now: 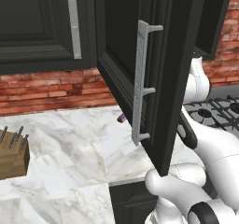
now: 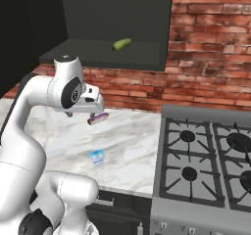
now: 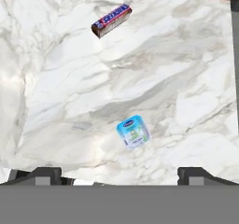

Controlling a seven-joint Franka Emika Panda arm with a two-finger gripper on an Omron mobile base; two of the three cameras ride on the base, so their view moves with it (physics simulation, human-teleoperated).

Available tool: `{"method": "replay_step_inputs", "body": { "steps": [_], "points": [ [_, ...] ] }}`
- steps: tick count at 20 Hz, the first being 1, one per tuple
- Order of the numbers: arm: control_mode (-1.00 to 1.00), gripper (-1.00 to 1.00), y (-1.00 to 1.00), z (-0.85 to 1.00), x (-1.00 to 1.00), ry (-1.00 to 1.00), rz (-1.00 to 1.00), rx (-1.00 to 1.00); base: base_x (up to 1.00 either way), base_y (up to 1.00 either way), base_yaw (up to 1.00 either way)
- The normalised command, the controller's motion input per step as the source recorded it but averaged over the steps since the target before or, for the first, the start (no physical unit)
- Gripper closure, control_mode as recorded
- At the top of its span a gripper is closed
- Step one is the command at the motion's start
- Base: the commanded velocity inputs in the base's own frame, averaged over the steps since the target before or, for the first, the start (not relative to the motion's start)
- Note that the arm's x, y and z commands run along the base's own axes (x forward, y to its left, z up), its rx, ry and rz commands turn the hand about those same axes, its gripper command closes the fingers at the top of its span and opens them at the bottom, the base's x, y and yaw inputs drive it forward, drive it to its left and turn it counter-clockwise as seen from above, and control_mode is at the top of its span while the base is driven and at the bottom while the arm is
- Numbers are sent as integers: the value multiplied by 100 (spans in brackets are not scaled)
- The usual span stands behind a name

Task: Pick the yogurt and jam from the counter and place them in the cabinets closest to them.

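Even bright rendered light, sharp focus; cabinet interior dim.

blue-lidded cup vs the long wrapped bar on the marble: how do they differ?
The cup is small and squarish with a light blue and white lid; the bar is long and narrow in a dark red and blue wrapper. The cup sits nearer the counter's front edge; the bar lies back by the brick wall. Both rest untouched on the counter, apart from each other.

Counter (image 3: pixel 186 55): white marble, grey veins. Yogurt (image 3: pixel 133 132): pale blue tub, white-green label. Bar (image 3: pixel 111 20): purple-blue wrapper, white lettering. Cabinets (image 1: pixel 42 27) black, silver handles. Brick wall (image 2: pixel 211 48) red. Green vegetable (image 2: pixel 122 44) on cabinet shelf.
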Motion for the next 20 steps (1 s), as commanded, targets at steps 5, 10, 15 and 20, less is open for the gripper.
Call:
{"method": "replay_step_inputs", "body": {
  "steps": [5,10,15,20],
  "points": [
    [-100,-100,-1,-19,-1,0,1,-4,0,0,0],
    [-100,-100,0,-12,1,0,1,-1,0,0,0],
    [-100,-100,-4,-19,1,1,1,0,0,0,0],
    [-100,-100,-11,-25,3,1,3,0,0,0,0]
  ]
}}
